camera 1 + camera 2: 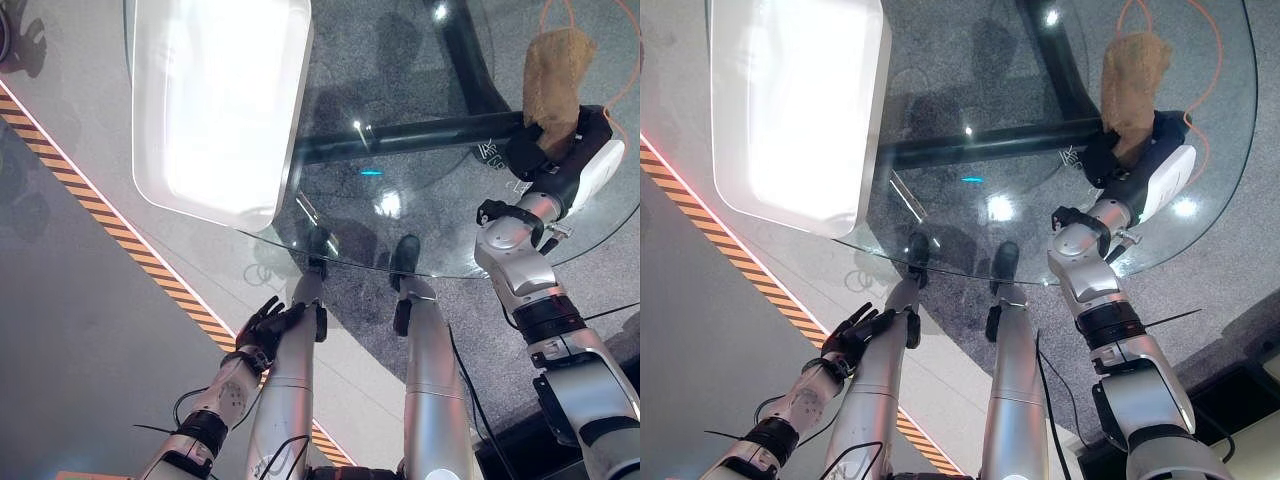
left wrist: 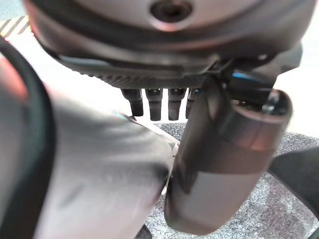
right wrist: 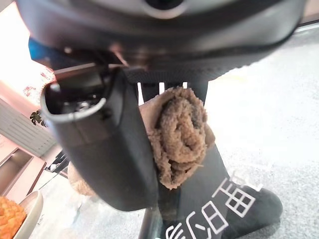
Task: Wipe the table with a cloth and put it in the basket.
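A brown terry cloth (image 1: 555, 75) lies on the round glass table (image 1: 440, 230) at its far right. My right hand (image 1: 545, 150) sits at the cloth's near end. In the right wrist view the cloth (image 3: 179, 134) is bunched between the thumb (image 3: 99, 144) and the fingers, so this hand is shut on it. The white basket (image 1: 296, 110) stands on the table's far left part, well away from the cloth. My left hand (image 1: 265, 325) hangs low below the table's near edge, with its fingers (image 2: 154, 102) straight and holding nothing.
Under the glass runs a black table frame (image 1: 420, 135) across the middle. An orange cord (image 1: 1215, 70) lies on the glass at the far right. A striped orange-and-black line (image 1: 120, 230) crosses the floor at the left.
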Motion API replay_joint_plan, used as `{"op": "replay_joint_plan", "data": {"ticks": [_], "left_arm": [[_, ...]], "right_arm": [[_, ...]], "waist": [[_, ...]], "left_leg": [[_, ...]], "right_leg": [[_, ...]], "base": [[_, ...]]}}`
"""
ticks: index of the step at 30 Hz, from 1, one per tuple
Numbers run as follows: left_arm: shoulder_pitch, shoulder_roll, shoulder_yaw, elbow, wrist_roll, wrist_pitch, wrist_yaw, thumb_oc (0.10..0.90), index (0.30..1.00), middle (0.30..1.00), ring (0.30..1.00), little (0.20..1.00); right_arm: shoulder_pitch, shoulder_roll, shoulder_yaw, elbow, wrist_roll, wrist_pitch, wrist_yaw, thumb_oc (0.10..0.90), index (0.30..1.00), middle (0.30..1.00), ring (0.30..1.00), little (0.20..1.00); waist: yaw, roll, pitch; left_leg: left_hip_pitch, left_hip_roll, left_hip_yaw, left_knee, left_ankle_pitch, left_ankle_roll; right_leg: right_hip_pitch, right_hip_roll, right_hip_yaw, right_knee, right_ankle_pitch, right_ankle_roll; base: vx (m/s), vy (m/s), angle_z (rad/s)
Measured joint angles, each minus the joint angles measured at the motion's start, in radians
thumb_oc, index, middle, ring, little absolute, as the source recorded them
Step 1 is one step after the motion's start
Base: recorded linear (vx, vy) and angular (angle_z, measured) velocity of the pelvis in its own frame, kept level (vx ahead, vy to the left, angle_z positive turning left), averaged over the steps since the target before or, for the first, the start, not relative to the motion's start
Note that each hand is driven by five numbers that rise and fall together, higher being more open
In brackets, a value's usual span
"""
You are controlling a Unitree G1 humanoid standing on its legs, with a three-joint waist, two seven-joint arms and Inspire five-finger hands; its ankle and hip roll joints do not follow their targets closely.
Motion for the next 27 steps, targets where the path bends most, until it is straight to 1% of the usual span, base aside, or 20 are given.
{"op": "replay_joint_plan", "data": {"ticks": [4, 12, 15, 17, 20, 23, 27], "left_arm": [[0.000, 0.000, 0.000, 0.000, 0.000, 0.000, 0.000, 0.800, 0.900, 0.900, 0.900, 0.900], [0.000, 0.000, 0.000, -0.001, 0.000, 0.001, 0.000, 0.800, 0.900, 0.900, 0.900, 0.900], [0.000, 0.000, 0.001, -0.002, 0.000, 0.003, 0.001, 0.800, 0.900, 0.900, 0.900, 0.900], [0.000, 0.000, 0.003, -0.002, 0.000, 0.004, 0.001, 0.800, 0.900, 0.900, 0.900, 0.900], [0.000, 0.000, 0.005, -0.002, 0.001, 0.004, 0.001, 0.800, 0.900, 0.900, 0.900, 0.900], [0.000, 0.002, 0.012, 0.000, 0.002, 0.004, 0.001, 0.800, 0.900, 0.900, 0.900, 0.900], [0.001, 0.002, 0.013, 0.002, 0.005, 0.004, 0.001, 0.800, 0.900, 0.900, 0.900, 0.900]], "right_arm": [[0.000, 0.000, 0.000, 0.000, -0.002, 0.002, -0.001, 0.100, 0.300, 0.300, 0.300, 0.200], [0.000, -0.001, 0.000, -0.004, -0.028, 0.045, 0.004, 0.100, 0.300, 0.300, 0.300, 0.200], [0.005, -0.002, -0.001, -0.020, -0.056, 0.070, 0.028, 0.100, 0.300, 0.300, 0.300, 0.200], [0.020, -0.014, -0.001, -0.048, -0.088, 0.086, 0.074, 0.100, 0.300, 0.300, 0.300, 0.200], [0.028, -0.022, 0.001, -0.060, -0.126, 0.088, 0.121, 0.100, 0.300, 0.300, 0.300, 0.200], [0.028, -0.034, 0.003, -0.074, -0.210, 0.088, 0.199, 0.100, 0.300, 0.300, 0.300, 0.200], [0.040, -0.057, 0.009, -0.102, -0.265, 0.088, 0.290, 0.100, 0.300, 0.300, 0.300, 0.200]], "waist": [[0.001, 0.000, 0.000], [0.002, 0.000, 0.000], [0.000, 0.000, 0.000], [-0.002, 0.000, 0.000], [-0.007, 0.000, 0.000], [-0.022, 0.001, 0.000], [-0.026, 0.004, 0.000]], "left_leg": [[0.000, 0.000, 0.000, 0.003, 0.000, 0.000], [0.000, 0.000, 0.000, 0.010, 0.000, 0.000], [-0.001, 0.000, 0.000, 0.010, -0.003, -0.005], [-0.002, 0.000, 0.000, 0.009, -0.004, -0.005], [-0.004, 0.000, 0.000, 0.008, -0.004, -0.005], [-0.014, 0.001, -0.001, 0.011, -0.001, -0.002], [-0.013, 0.003, -0.001, 0.011, -0.001, -0.002]], "right_leg": [[0.000, 0.000, 0.000, 0.003, 0.000, 0.000], [0.001, 0.000, 0.000, 0.010, 0.000, 0.000], [0.000, 0.000, 0.000, 0.011, -0.005, 0.006], [-0.001, 0.000, 0.000, 0.009, -0.005, 0.006], [-0.003, 0.000, 0.000, 0.009, -0.006, 0.006], [-0.013, 0.001, -0.001, 0.011, -0.006, 0.005], [-0.013, 0.002, -0.001, 0.012, -0.006, 0.005]], "base": [[0.00, 0.000, 0.00], [0.00, 0.000, 0.00], [0.00, 0.000, 0.00], [0.00, 0.000, 0.00], [0.00, 0.000, 0.00], [0.00, 0.000, 0.00], [0.00, 0.000, 0.00]]}}
